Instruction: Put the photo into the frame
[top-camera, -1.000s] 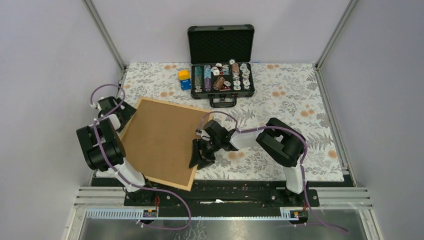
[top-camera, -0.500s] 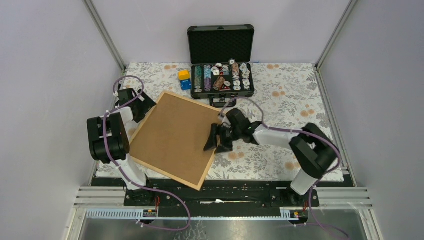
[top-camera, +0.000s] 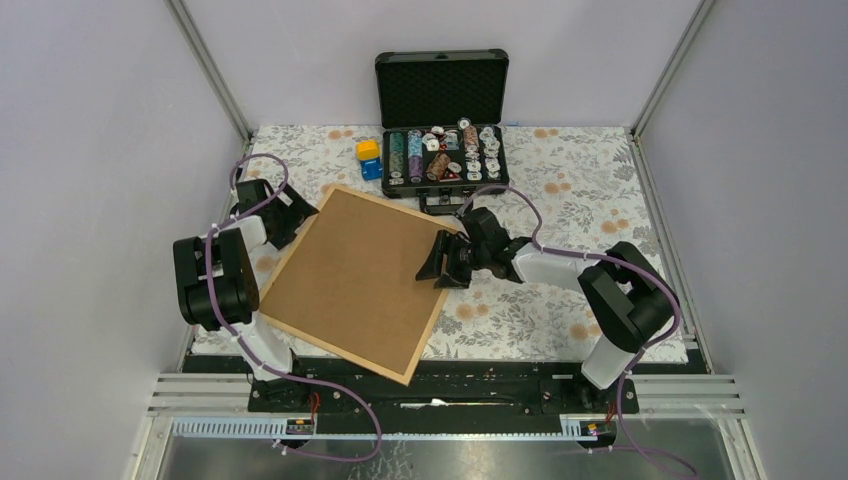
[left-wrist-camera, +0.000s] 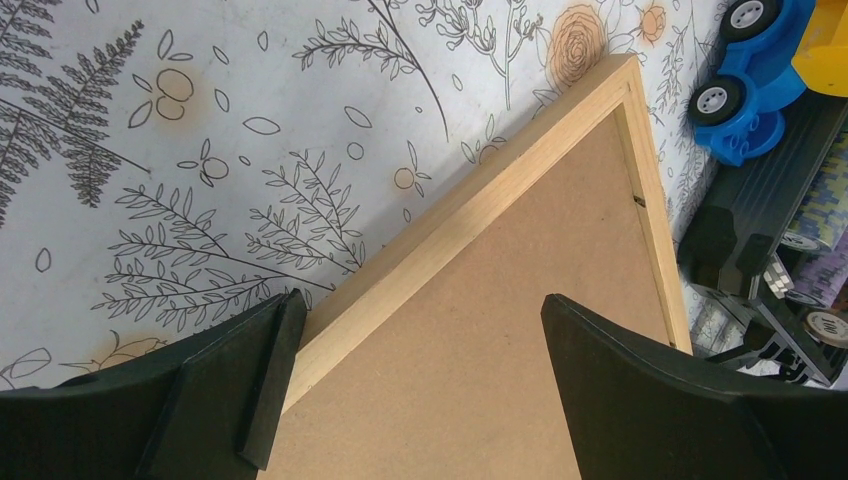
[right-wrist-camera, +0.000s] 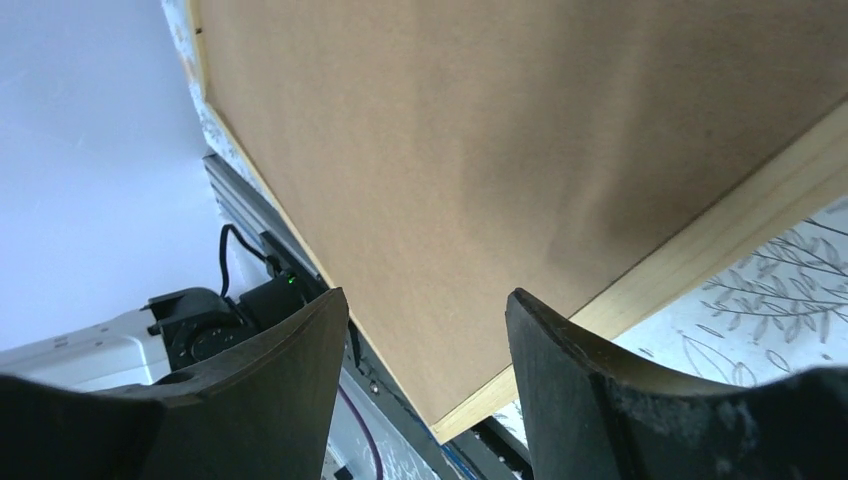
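Note:
The frame (top-camera: 335, 350) lies back up on the floral cloth, turned at an angle, its brown backing board (top-camera: 355, 275) filling it. The photo is hidden. My left gripper (top-camera: 290, 215) stands open at the frame's far left edge. In the left wrist view its jaws (left-wrist-camera: 420, 300) straddle the wooden rim (left-wrist-camera: 470, 215), one finger on the cloth side and one over the backing board (left-wrist-camera: 520, 330). My right gripper (top-camera: 440, 262) is over the frame's right edge near the far corner. In the right wrist view it (right-wrist-camera: 425, 295) is open, with backing board (right-wrist-camera: 480, 150) and rim (right-wrist-camera: 700, 250) seen between its fingers.
An open black case (top-camera: 440, 150) of poker chips stands at the back, just beyond the frame's far corner. A blue and yellow toy (top-camera: 369, 158) sits left of it, also seen as a blue toy car (left-wrist-camera: 750, 100). The frame's near corner overhangs the table's front rail (top-camera: 450, 385).
The frame has slid and turned to the right. Both grippers moved with it: the left one farther back, the right one up and to the right.

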